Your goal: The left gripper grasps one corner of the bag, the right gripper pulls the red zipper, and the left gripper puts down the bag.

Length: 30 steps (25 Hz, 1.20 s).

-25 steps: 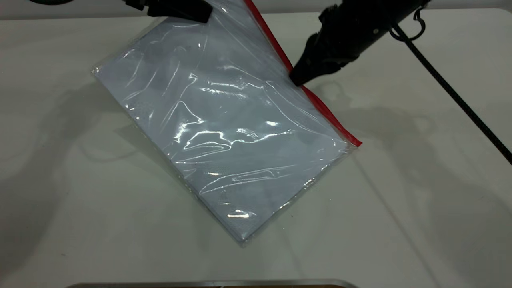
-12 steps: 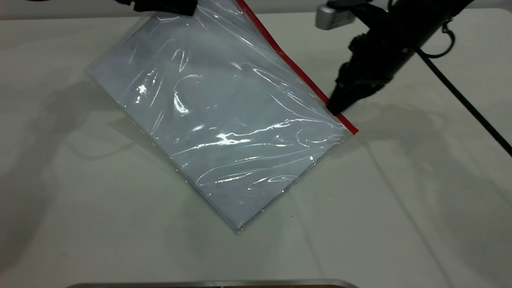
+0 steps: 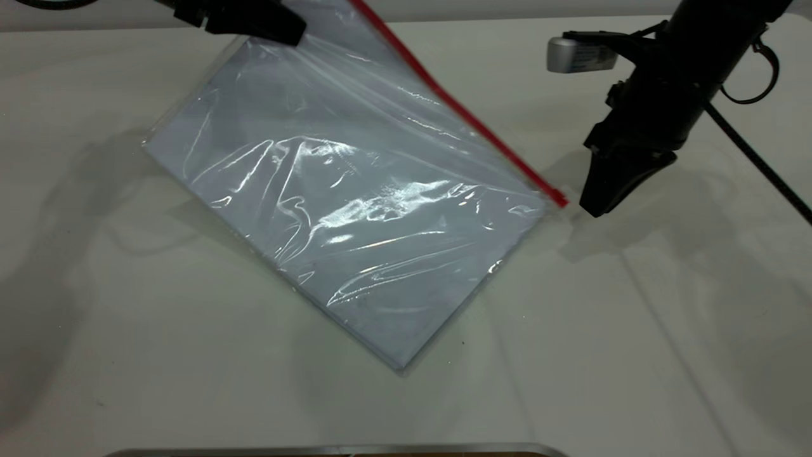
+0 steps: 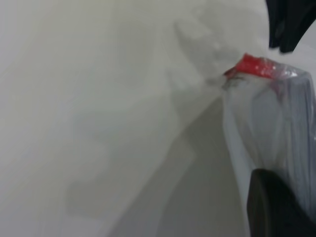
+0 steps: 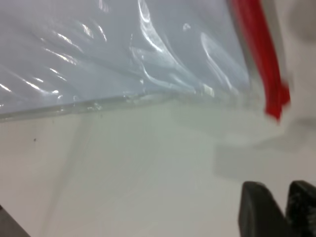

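The bag (image 3: 342,190), clear and crinkly, has a red zipper (image 3: 457,105) edge.

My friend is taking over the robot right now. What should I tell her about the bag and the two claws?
Left gripper: pinching the bag's far corner, holding that end up off the table.
Right gripper: just off the red zipper's near end, touching nothing.
Bag: slanted, low corner resting on the table.
Done: corner grasped; the zipper pull looks finished.
Left: lower the bag and release it.

Right pincer (image 3: 596,206) slides off red zipper (image 3: 457,108) end toward 4 o'clock, now just beside bag (image 3: 342,209) corner.
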Tool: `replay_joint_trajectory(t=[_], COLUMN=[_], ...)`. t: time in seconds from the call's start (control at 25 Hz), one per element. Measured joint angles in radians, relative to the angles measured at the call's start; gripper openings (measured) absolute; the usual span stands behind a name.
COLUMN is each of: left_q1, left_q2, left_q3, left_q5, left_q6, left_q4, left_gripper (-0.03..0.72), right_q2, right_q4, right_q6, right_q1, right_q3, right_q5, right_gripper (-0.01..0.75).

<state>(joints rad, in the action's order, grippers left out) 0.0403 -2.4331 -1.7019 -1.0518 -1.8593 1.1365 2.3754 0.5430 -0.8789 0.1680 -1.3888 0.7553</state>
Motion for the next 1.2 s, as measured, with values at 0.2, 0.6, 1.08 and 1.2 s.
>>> replay_joint_trajectory(t=[0.2,0.6,1.08,1.2], left_q1=[0.038,0.047,0.047,0.047], left_q2=[0.002,0.137,0.623,0.735], left_q3=[0.000,-0.002,-0.008,-0.008], left_q5=[0.080,0.333,0.155,0.072], left_q6=[0.107,0.594,1.307,1.378], left_q4=[-0.055,-0.342,-0.857,-0.930], left_gripper=[0.243,0.637,0.587,0.586], right_q2=[0.000,-0.081,-0.644,-0.798], right_q4=[0.031,0.032,-0.075,-0.122], right_q6=[-0.003,0.018,0.161,0.235], right_q1=[0.000,0.000,-0.008,-0.008], right_q3=[0.000,-0.134,-0.225,-0.225], right_q5=[-0.001,0.016,0.189,0.240], right_gripper=[0.429,0.589,0.579,0.578])
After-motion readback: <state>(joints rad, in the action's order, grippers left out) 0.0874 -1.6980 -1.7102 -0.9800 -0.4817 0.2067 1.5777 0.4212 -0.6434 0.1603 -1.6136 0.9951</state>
